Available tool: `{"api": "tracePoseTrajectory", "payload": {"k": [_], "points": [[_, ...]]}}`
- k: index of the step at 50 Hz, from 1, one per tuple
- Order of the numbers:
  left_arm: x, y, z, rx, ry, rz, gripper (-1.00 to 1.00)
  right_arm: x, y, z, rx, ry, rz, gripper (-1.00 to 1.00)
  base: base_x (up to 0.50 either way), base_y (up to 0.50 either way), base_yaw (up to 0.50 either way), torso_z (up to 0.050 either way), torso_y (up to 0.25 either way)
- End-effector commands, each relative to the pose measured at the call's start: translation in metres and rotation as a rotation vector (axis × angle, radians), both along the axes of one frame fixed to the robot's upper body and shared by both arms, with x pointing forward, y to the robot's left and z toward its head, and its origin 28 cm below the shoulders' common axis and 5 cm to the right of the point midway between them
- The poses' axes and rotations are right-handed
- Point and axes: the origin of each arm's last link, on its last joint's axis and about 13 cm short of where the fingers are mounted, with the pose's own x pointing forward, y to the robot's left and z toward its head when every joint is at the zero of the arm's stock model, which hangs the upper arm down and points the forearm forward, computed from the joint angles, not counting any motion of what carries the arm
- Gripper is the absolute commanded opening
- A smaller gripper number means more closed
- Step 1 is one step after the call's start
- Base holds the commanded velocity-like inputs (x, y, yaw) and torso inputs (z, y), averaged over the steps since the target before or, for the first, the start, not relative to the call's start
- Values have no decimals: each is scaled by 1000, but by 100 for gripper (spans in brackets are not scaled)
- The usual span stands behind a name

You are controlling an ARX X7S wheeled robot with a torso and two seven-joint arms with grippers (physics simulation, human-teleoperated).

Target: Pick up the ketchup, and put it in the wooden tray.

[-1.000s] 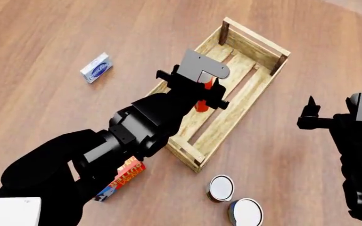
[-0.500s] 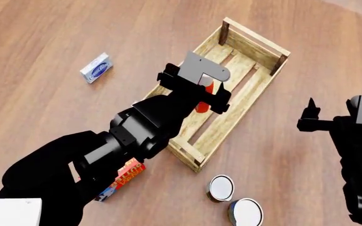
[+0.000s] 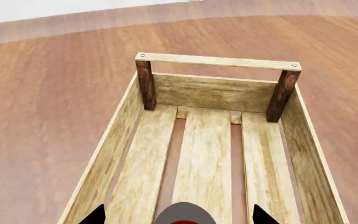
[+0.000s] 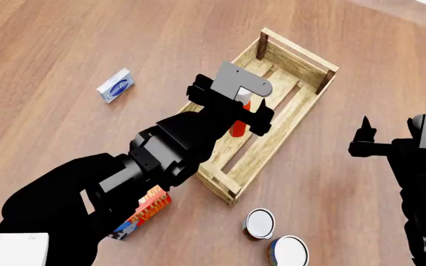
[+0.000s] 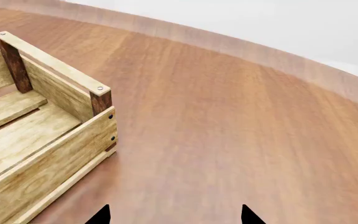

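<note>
My left gripper (image 4: 244, 111) is open around the small orange-red ketchup bottle (image 4: 237, 126) in the pale slatted wooden tray (image 4: 310, 91), which sits near the worktop's middle. I should now draw it away from the released bottle; my right gripper (image 4: 364, 137) hangs open, clear of the tray

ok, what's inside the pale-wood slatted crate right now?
Only the orange-red ketchup bottle, on the slats of the wooden tray, between the left gripper fingers. The fingers are open.

Most of the ketchup (image 4: 237, 127) is hidden behind the left gripper (image 4: 232, 108). Only its cap top (image 3: 182, 215) shows, cut off at the wrist view's edge.
</note>
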Motion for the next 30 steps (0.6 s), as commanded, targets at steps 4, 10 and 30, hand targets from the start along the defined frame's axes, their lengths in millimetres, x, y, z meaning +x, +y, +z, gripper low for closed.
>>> {"api": "tracePoseTrajectory", "payload": {"k": [4,10,30], "points": [[-1,-1,3,1,7,-17,100,-10,6,6,-3,-8,2,100,0,0,0,-12,153],[-1,-2,4,4,8,-21,100,-15,8,9,-4,-13,4,100,0,0,0,-12,154],[1,-6,33,-99,5,-65,100,-27,17,25,-9,-26,8,100,0,0,0,-12,144]]}}
